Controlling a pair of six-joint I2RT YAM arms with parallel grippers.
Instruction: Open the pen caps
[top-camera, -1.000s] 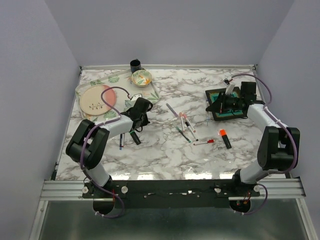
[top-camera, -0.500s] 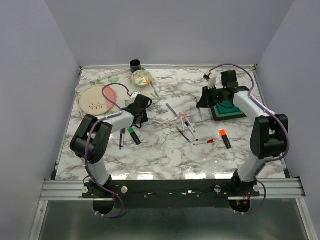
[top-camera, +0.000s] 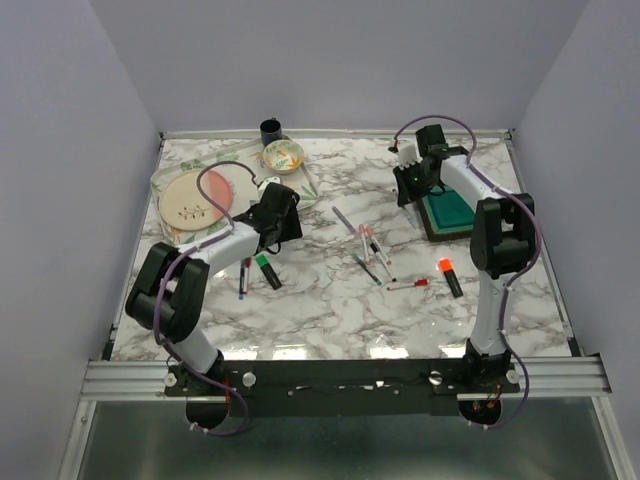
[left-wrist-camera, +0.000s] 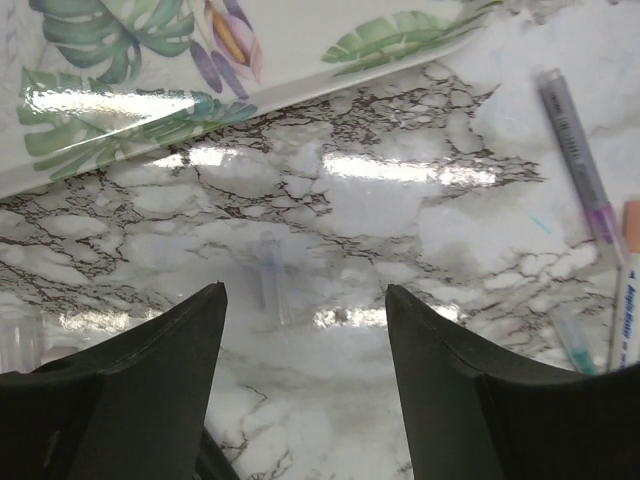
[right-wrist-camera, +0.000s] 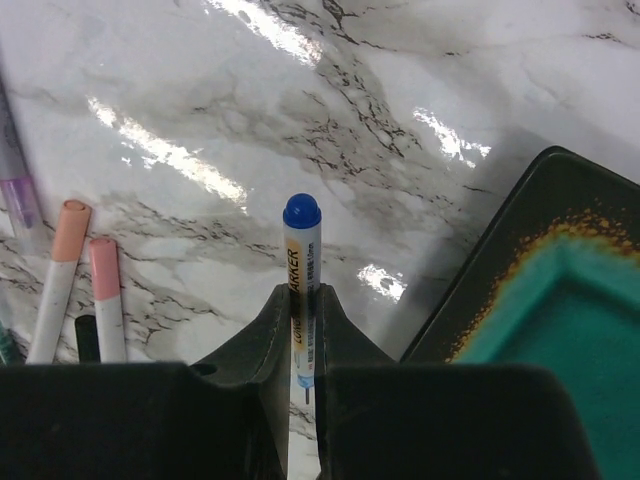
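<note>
My right gripper (right-wrist-camera: 301, 292) is shut on a white marker (right-wrist-camera: 302, 262) with a blue end, held upright above the marble beside the black tray (right-wrist-camera: 545, 215). Its thin bare tip shows below the fingers. From above, this gripper (top-camera: 408, 188) hangs left of that tray. My left gripper (left-wrist-camera: 305, 292) is open over the marble with a small clear cap between its fingers; from above it (top-camera: 285, 224) sits by the leaf-patterned tray (top-camera: 300, 185). Several thin pens (top-camera: 367, 247) lie mid-table, two of them with pink caps (right-wrist-camera: 70, 218). A green-ended highlighter (top-camera: 266, 270) and an orange-ended highlighter (top-camera: 448, 276) lie apart.
A purple-ended pen (left-wrist-camera: 577, 160) lies right of my left gripper. A plate (top-camera: 195, 198) and a small bowl (top-camera: 283, 155) rest on the leaf tray, with a dark cup (top-camera: 270, 130) behind. The black tray holds a green pad (top-camera: 455, 212). A red-capped pen (top-camera: 408, 284) lies near the front.
The left gripper has opened and risen a little. The right arm has swung from over the black tray to its far-left side, carrying the white marker.
</note>
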